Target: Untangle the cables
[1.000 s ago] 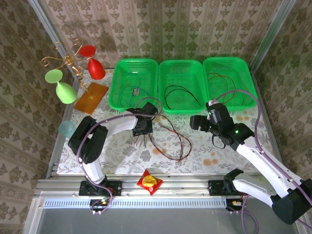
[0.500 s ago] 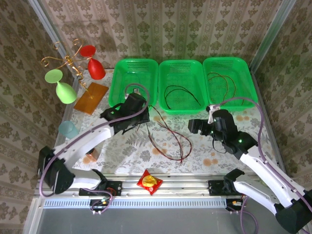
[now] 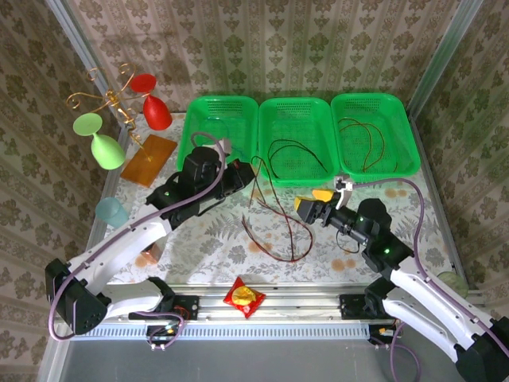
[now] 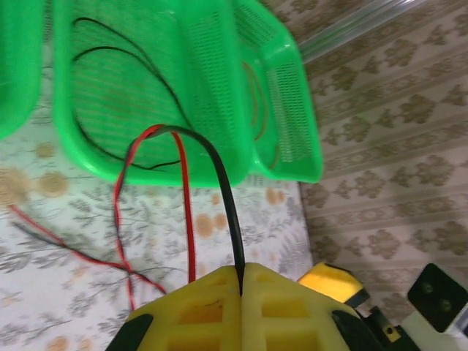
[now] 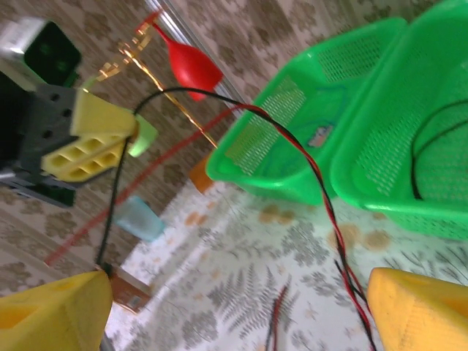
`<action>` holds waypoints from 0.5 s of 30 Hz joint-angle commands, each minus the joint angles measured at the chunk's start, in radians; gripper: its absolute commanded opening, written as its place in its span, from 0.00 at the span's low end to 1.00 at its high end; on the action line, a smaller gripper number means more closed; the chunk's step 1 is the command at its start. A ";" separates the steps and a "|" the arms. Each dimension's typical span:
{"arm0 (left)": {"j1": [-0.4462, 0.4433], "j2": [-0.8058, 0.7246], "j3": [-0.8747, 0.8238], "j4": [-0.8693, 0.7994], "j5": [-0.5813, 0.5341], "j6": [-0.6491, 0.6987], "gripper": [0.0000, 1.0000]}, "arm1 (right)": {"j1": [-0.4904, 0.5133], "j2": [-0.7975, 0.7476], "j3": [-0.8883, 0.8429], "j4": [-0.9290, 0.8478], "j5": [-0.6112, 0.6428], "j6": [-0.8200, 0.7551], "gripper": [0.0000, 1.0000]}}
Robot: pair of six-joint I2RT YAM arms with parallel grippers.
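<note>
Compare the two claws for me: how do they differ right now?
The left claw is shut, while the right claw stands wide open. The left claw pinches the red-and-black cable; the right claw clamps nothing, with that cable hanging between its spread fingers. In the top view the left claw sits by the green baskets' front rims, the right claw farther from them, over the patterned cloth. Both have yellow fingers.

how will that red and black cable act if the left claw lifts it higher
Probably floppy: the red and black cable arcs out of the shut left claw and droops to the table. Likely very light, being so thin. It may drag or snag, since its strands cross on the table.
</note>
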 commanded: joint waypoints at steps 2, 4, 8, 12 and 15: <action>-0.019 0.008 0.012 0.136 0.071 -0.046 0.00 | 0.004 0.028 0.052 0.028 0.002 0.174 0.89; -0.028 0.017 0.033 0.107 0.067 -0.028 0.00 | 0.004 0.073 0.094 -0.005 -0.017 0.281 0.85; -0.039 0.025 0.034 0.101 0.064 -0.021 0.00 | 0.006 0.191 0.172 -0.001 -0.118 0.448 0.82; -0.044 0.024 0.025 0.104 0.062 -0.022 0.00 | 0.006 0.270 0.218 0.033 -0.155 0.533 0.81; -0.049 0.022 0.021 0.104 0.058 -0.023 0.00 | 0.004 0.331 0.270 -0.019 -0.157 0.520 0.78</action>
